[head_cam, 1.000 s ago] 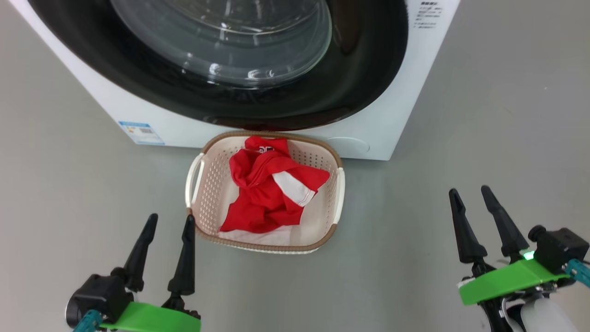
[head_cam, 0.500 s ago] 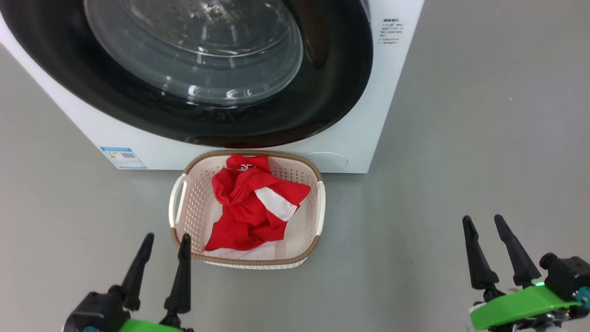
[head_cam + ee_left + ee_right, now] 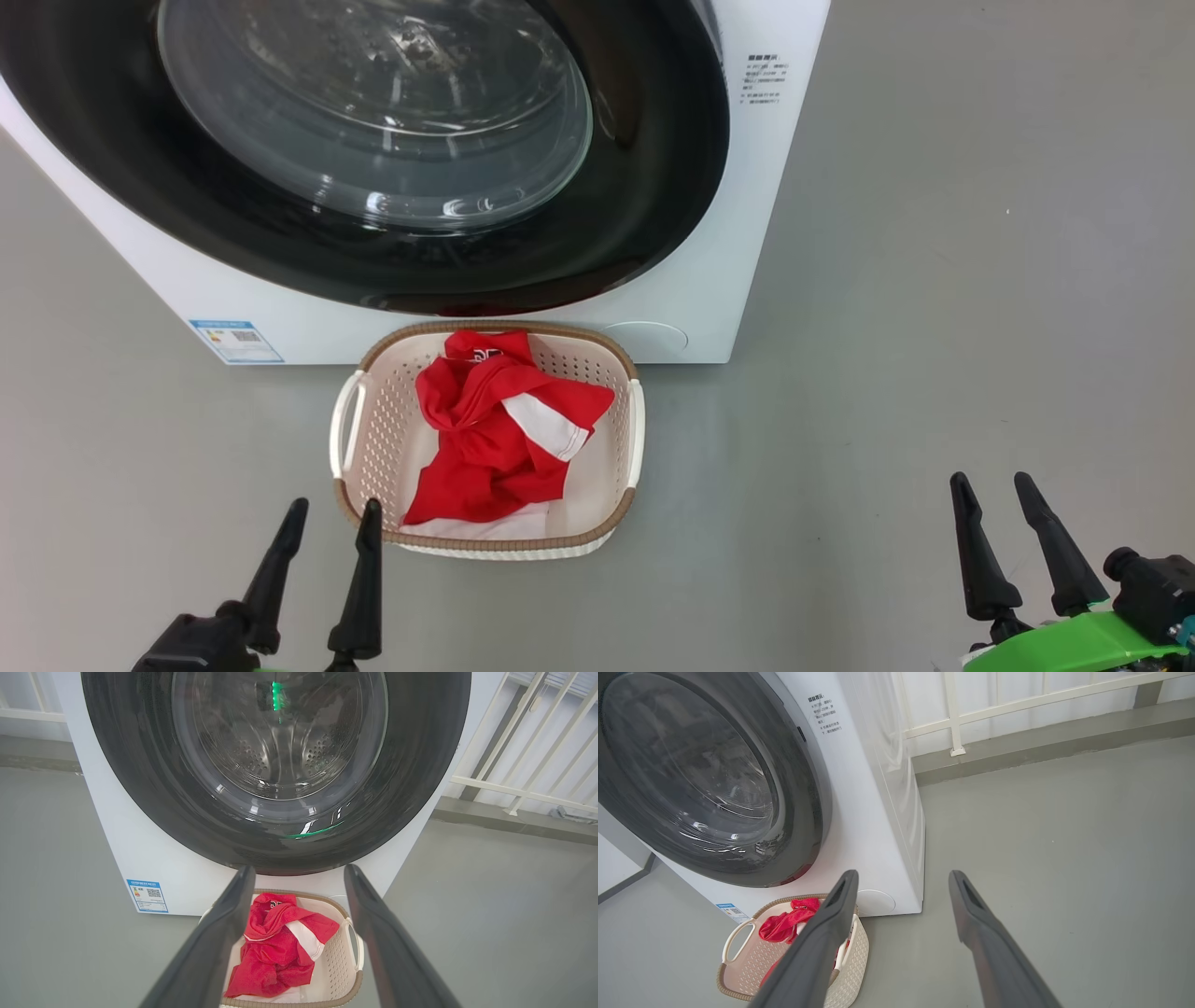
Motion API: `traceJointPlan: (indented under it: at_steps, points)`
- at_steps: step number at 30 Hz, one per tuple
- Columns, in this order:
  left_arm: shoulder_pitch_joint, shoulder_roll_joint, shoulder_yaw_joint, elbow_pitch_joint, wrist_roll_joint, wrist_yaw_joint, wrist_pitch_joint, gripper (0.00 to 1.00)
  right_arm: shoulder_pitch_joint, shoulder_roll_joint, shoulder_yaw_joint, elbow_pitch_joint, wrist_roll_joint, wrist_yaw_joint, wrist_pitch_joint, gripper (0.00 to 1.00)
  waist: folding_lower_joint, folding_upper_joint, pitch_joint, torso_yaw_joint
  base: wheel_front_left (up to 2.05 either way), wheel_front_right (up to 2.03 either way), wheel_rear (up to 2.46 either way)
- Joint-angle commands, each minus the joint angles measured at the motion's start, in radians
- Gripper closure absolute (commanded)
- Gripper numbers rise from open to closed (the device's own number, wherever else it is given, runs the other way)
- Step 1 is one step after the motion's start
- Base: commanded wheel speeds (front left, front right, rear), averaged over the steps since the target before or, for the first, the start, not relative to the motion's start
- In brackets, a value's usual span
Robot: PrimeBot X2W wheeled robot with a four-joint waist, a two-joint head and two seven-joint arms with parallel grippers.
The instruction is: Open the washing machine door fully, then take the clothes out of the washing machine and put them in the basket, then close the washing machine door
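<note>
The white washing machine (image 3: 709,271) stands ahead, and its black-rimmed washing machine door (image 3: 644,168) lies shut against the front. On the floor right before it sits the cream basket (image 3: 347,439), holding the red and white clothes (image 3: 485,439). My left gripper (image 3: 334,511) hovers open and empty just near the basket's front left corner. Far off to the right, my right gripper (image 3: 991,485) is open and empty over bare floor. The left wrist view looks between its fingers at the clothes (image 3: 280,952) and the door (image 3: 411,788). The basket (image 3: 738,947) also appears in the right wrist view.
A blue label sticker (image 3: 235,342) marks the machine's lower left front, and a round cap (image 3: 646,338) sits at its lower right. Grey floor (image 3: 934,327) spreads to the right. A white railing (image 3: 952,714) and a low kerb run behind the machine.
The whole head picture has shifted down and left, so the camera has pulled back and turned. Both grippers sit lower in the picture and stay open. Door, basket and clothes have not moved.
</note>
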Motion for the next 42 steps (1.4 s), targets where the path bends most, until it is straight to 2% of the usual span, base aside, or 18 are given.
traceJointPlan:
  at_steps: [1, 22, 23, 29, 36, 42]
  points:
    - [-0.002, 0.014, 0.032, -0.029, -0.004, -0.005, -0.008, 0.0, -0.006, -0.007, 0.023, -0.025, -0.022, -0.001, -0.006, 0.0, 0.0, 0.0, -0.001, -0.001, 0.0, 0.0, 0.0]
    - [0.0, 0.012, 0.023, -0.023, -0.026, -0.005, -0.008, 0.0, -0.007, -0.001, 0.018, -0.025, -0.023, -0.001, -0.006, 0.0, 0.0, 0.0, -0.007, 0.005, 0.0, 0.0, 0.0]
    - [0.0, 0.001, -0.007, -0.001, -0.019, 0.0, 0.0, 1.0, 0.0, 0.011, -0.002, -0.002, -0.02, 0.0, 0.0, 1.0, 0.0, 0.0, -0.007, 0.004, 0.0, 0.0, 0.0]
    - [0.0, -0.011, -0.018, 0.072, -0.022, 0.002, 0.008, 1.0, 0.002, 0.036, 0.002, 0.071, -0.016, 0.0, 0.002, 1.0, 0.0, 0.0, -0.008, 0.004, 0.0, 0.0, 0.0]
    - [0.0, -0.005, -0.017, 0.066, -0.102, 0.002, 0.022, 1.0, -0.002, 0.032, 0.003, 0.063, 0.054, 0.0, 0.018, 1.0, 0.0023, 0.0, -0.019, 0.002, 0.0, 0.0, 0.0]
    - [-0.006, 0.001, -0.015, 0.07, -0.171, 0.002, 0.035, 1.0, -0.013, 0.029, 0.004, 0.065, 0.113, 0.0, 0.033, 1.0, 0.0001, 0.0, -0.025, 0.0, 0.0, 0.0, 0.0]
